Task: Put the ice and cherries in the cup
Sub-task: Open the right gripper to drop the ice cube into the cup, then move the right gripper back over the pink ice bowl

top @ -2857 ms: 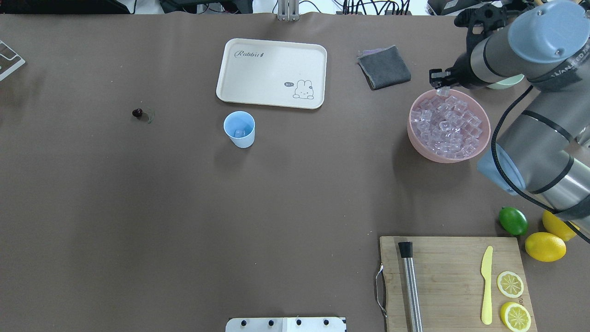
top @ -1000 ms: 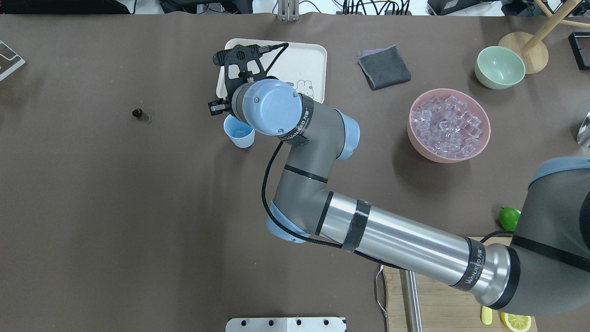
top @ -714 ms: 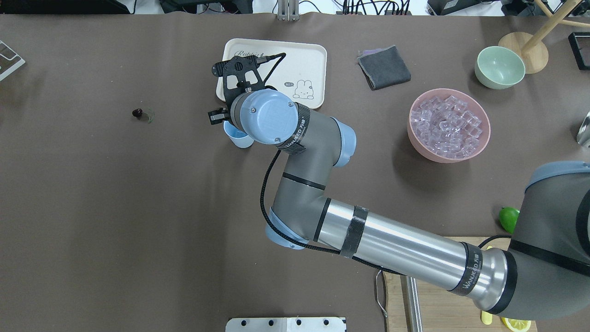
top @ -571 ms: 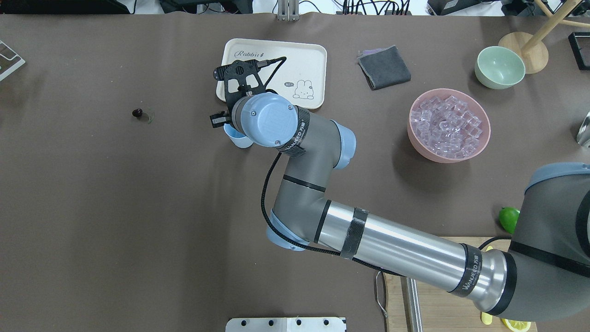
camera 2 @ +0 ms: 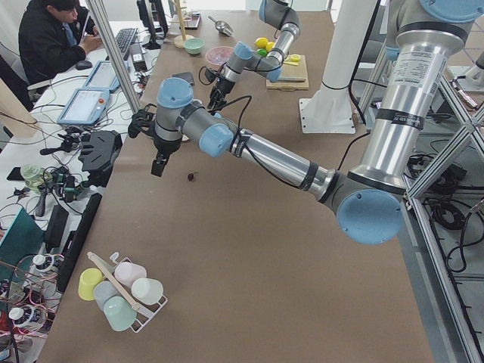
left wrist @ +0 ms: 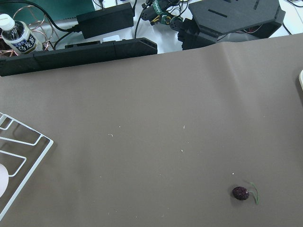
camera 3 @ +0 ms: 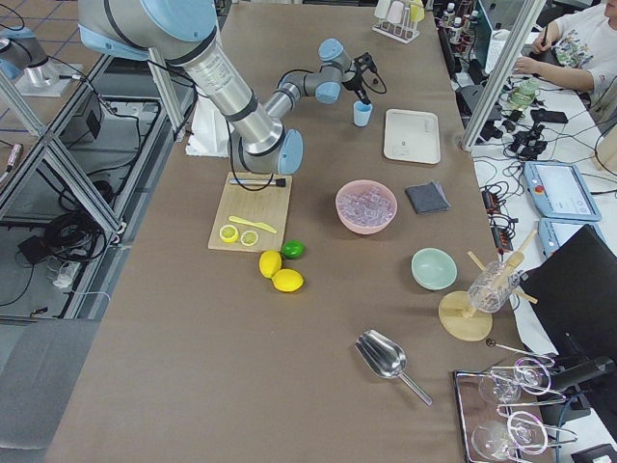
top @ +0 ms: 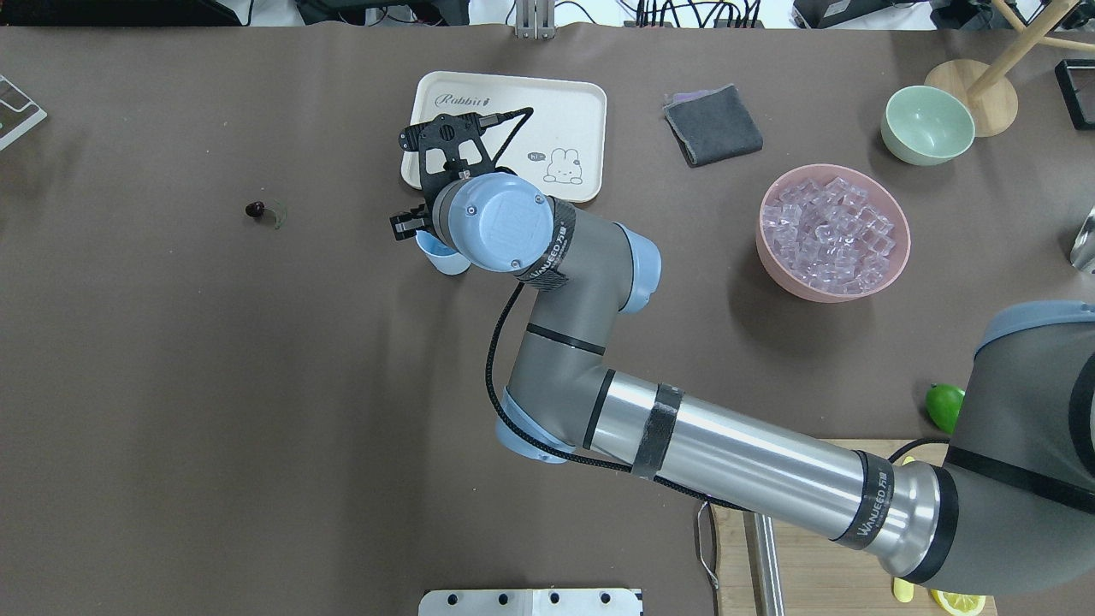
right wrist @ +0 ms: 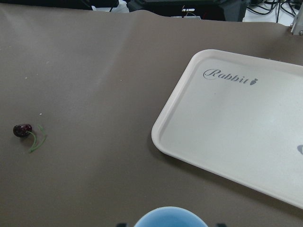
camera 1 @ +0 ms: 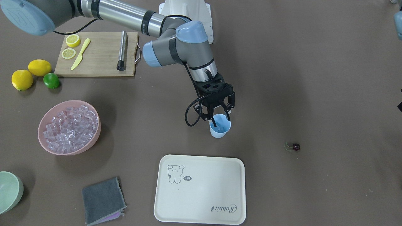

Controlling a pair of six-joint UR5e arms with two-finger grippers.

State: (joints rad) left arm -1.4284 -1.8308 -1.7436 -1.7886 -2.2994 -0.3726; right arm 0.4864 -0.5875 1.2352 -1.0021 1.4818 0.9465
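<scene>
evidently the ice step is in hand: the right end effector [camera 1: 220, 118] hangs over the small light-blue plastic cup [camera 1: 220, 128], its jaws spread either side of the rim with nothing between them, so released. the cup stands near the far edge of the bench [camera 1: 314, 78], about midway along, just short of a cream rabbit tray [camera 1: 201, 188]. clear glassy ice cubes [camera 1: 70, 125] fill a wide pink bowl [camera 1: 41, 122] toward the right end. the tiny dark cherry [camera 1: 296, 146] lies alone toward the left end. i judge the next move takes the right end effector back toward the ice bowl for another cube, with the left end effector [camera 2: 158, 165] hanging near that small round fruit, though i cannot tell its grip state. matte brown covering lines the bench. beyond the far edge are desks [camera 2: 83, 106], cables [camera 2: 68, 144] and a seated person [camera 2: 49, 41].
</scene>
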